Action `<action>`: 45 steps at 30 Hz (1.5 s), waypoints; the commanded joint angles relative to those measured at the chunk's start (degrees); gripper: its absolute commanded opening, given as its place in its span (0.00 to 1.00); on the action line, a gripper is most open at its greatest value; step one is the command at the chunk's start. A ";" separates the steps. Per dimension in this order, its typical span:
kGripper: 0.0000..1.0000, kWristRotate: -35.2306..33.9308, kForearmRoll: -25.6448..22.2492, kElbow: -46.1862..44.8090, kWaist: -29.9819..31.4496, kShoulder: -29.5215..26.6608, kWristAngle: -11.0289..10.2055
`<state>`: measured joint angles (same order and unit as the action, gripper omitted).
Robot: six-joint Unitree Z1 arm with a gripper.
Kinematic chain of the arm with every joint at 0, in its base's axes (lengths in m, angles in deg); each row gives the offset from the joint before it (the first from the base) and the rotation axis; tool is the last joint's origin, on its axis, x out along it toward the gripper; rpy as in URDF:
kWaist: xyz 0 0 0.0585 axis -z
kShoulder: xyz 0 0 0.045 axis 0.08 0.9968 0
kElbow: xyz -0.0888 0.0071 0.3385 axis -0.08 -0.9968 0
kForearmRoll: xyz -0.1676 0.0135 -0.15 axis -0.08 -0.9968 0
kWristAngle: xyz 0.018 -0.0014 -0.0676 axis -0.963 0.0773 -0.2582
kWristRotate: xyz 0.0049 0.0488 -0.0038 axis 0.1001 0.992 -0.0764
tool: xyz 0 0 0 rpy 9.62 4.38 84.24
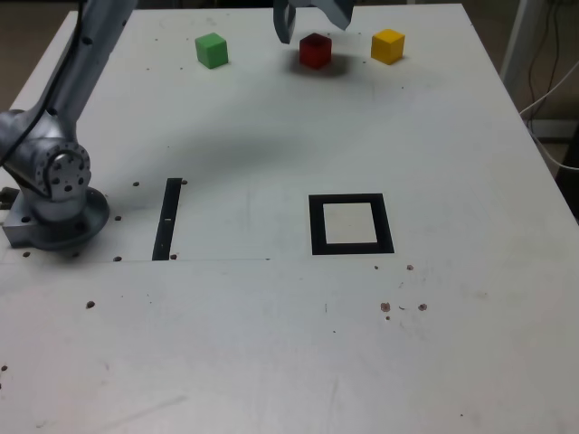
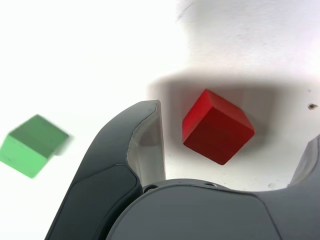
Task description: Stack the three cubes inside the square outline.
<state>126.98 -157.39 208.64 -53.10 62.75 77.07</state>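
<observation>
While the gripper (image 1: 313, 25) stands open above the red cube (image 1: 315, 51), between the green cube (image 1: 212, 51) and yellow cube (image 1: 387, 46), all 3 lie outside the black square (image 1: 317, 226); closing on the turned cube's corners (likeliest fault) could twist it loose.

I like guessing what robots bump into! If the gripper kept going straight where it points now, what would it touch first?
Probably the red cube, between the gripper's open jaws, or the table around it. How far down they are is hard to tell.
</observation>
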 commanded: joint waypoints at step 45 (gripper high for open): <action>0.70 2.21 -0.01 -0.64 3.57 3.42 -6.11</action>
<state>129.43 -157.28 207.94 -49.75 65.90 71.24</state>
